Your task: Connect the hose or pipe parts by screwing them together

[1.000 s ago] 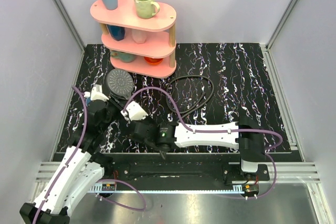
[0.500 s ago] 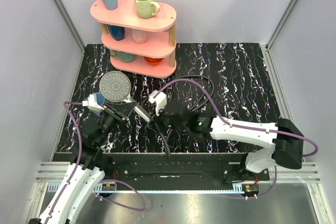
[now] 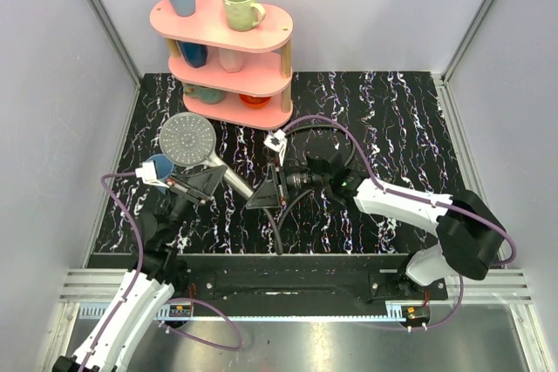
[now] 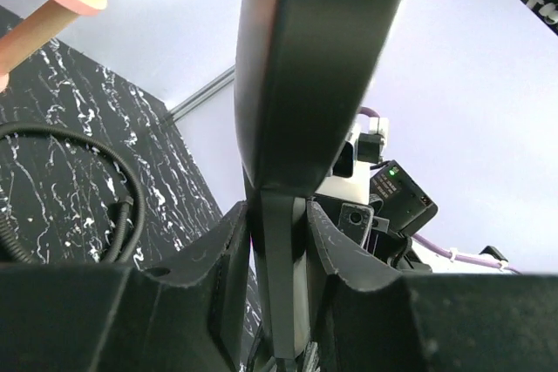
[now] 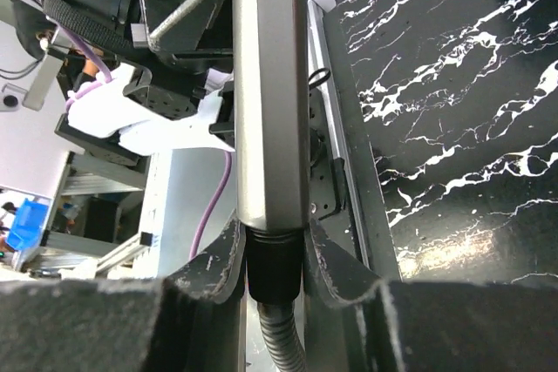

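Top external view: the shower head (image 3: 188, 137) sits face-up at left, its handle pinched tight by the left gripper (image 4: 277, 246). The right gripper (image 5: 275, 254) clamps the nut of the black hose (image 5: 283, 350) at the handle's tip, both of its 2 fingers touching it.

1 fixed camera looks down on the black marbled tabletop (image 3: 410, 119); 2 wrist cameras peer closely along the grey-faced, silver-handled shower head (image 3: 190, 138) — shared by all 3.
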Motion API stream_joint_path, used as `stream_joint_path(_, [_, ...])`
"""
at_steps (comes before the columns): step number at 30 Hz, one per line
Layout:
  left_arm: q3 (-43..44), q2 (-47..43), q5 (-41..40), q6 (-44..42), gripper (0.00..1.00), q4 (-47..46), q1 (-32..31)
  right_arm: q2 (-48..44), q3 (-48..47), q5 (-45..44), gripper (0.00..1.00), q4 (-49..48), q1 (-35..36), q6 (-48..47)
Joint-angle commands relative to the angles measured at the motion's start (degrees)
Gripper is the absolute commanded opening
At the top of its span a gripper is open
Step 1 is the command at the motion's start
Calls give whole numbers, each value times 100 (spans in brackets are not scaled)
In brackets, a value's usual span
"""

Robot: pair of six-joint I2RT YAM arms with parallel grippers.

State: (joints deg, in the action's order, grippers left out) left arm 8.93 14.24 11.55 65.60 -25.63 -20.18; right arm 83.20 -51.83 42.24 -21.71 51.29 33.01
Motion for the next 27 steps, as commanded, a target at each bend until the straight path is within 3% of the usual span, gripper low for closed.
stream_joint_path(1, [389,280,-11,-627,0,660,14,-23,-458,129,29,-236,-137,436])
stream_joint_path(2, [573,359,-221,-741,0,1413,15,-49,-538,-56,38,120,-137,138])
stream_joint_path(4, [961,535,-355,-1031,0,1849,6,-198,-670,-723,52,918,-145,-101])
stream_joint_path(5, [1040,562,-495,-1076,0,2086,14,-260,-679,-935,67,1132,-137,-259])
stream_joint_path(10, [1646,772,-1093,-1085,0,3104,6,-681,-635,-2376,90,2282,-5,-996])
stream_joint_path(13, [2121,1123,-1462,-1146,0,3799,6,-805,-837,-4052,92,2986,740,-1681])
stream_joint_path(17, [2534,1458,-1638,-1085,0,4276,6,-753,-934,-6694,90,3094,1778,-2167])
stream_joint_path(20, [2666,1590,-1735,-954,0,4513,6,-428,-1170,-7604,86,3129,2279,-2308])
stream_joint_path(27, [2965,1784,-1955,-874,0,4953,6,879,-2102,-8460,81,3226,3001,-2887])
